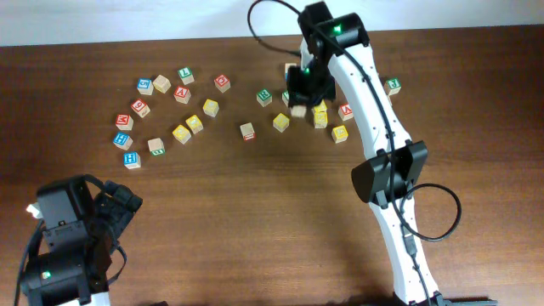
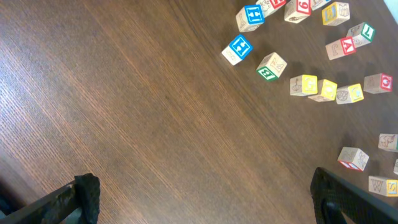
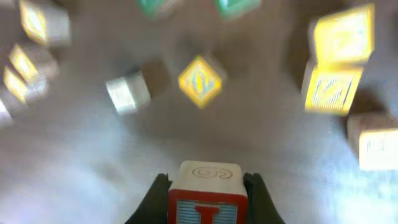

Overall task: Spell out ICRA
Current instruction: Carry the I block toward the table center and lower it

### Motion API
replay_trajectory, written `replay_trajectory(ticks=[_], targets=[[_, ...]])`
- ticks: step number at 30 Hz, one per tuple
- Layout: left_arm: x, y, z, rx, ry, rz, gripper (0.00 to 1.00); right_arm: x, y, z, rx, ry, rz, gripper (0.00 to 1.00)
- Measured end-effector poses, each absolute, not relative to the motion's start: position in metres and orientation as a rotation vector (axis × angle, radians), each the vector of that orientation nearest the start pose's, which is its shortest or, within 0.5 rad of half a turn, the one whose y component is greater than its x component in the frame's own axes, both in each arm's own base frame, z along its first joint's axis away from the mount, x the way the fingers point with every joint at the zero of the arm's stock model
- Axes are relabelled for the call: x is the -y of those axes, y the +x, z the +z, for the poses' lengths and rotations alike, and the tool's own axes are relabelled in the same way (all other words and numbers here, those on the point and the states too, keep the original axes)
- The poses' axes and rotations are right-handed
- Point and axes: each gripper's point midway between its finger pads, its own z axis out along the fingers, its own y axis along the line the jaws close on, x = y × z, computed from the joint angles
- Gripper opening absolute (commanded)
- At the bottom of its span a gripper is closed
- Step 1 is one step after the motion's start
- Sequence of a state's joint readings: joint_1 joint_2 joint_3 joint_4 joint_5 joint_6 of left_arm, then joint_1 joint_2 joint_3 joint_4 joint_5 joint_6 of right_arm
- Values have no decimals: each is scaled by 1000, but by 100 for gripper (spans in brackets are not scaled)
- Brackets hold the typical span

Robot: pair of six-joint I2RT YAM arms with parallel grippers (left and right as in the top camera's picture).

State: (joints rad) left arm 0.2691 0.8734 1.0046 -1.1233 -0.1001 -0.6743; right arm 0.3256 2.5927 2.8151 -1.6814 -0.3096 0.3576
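My right gripper (image 1: pixel 299 92) is shut on a pale-wood cube with a red-bordered face and a red letter that looks like the I (image 3: pixel 205 202). It holds the cube above the table among the cubes at the back; the cube shows just under the fingers in the overhead view (image 1: pixel 298 110). The right wrist view is blurred; the fingers (image 3: pixel 205 182) grip the cube's two sides. A red-bordered A cube (image 1: pixel 182 93) lies in the left group and shows in the left wrist view (image 2: pixel 341 47). I cannot pick out the C and R cubes. My left gripper (image 1: pixel 119 206) is open and empty at the front left (image 2: pixel 205 202).
Several look-alike cubes lie in an arc across the back of the table: blue ones (image 1: pixel 131 159) at the left, yellow ones (image 1: pixel 320 116) and a green one (image 1: pixel 264 97) near the right gripper. The right arm (image 1: pixel 387 174) stretches over the table's right half.
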Motion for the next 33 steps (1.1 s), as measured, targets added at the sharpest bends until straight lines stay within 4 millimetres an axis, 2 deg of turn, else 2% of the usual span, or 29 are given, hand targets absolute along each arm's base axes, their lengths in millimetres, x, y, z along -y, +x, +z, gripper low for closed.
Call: replay_trajectory(ticks=[5, 6, 8, 10, 11, 13, 14, 16, 17, 18, 21, 25, 27, 29, 32, 33], targets=[[-75, 207, 202, -2258, -1195, -28, 99, -229, 442, 133, -3098, -115, 541, 4], [-75, 207, 202, -2258, -1195, -28, 99, -235, 438, 142, -3080, -145, 549, 4], [-75, 207, 202, -2258, -1195, -28, 99, -253, 424, 177, -3007, -231, 575, 4], [-75, 207, 202, -2258, -1195, -28, 99, -273, 402, 219, -2914, -337, 582, 4], [-75, 207, 202, -2258, -1195, -28, 99, -282, 389, 233, -2883, -386, 587, 4], [-75, 207, 202, -2258, -1195, -28, 99, -299, 366, 249, -2853, -476, 586, 4], [-75, 207, 202, -2258, -1195, -28, 99, -304, 355, 245, -2872, -508, 560, 4], [-75, 207, 202, -2258, -1195, -28, 99, -309, 342, 217, -2969, -524, 481, 4], [-75, 207, 202, -2258, -1195, -28, 99, -306, 339, 201, -3021, -485, 424, 4], [-75, 207, 202, -2258, -1195, -28, 99, -302, 337, 174, -3085, -464, 332, 4], [-75, 207, 202, -2258, -1195, -28, 99, -308, 363, 117, -3077, -259, 242, 4], [-75, 207, 202, -2259, -1195, -28, 99, -318, 375, 65, -3047, -147, 250, 4], [-75, 207, 202, -2258, -1195, -28, 99, -311, 368, 43, -3074, -70, 200, 4], [-75, 207, 202, -2258, -1195, -28, 99, -307, 370, 29, -3064, -6, 171, 5], [-75, 207, 202, -2258, -1195, -28, 99, -308, 375, 24, -3039, 27, 174, 6], [-75, 207, 202, -2258, -1195, -28, 99, -310, 377, 25, -3029, 30, 184, 10]])
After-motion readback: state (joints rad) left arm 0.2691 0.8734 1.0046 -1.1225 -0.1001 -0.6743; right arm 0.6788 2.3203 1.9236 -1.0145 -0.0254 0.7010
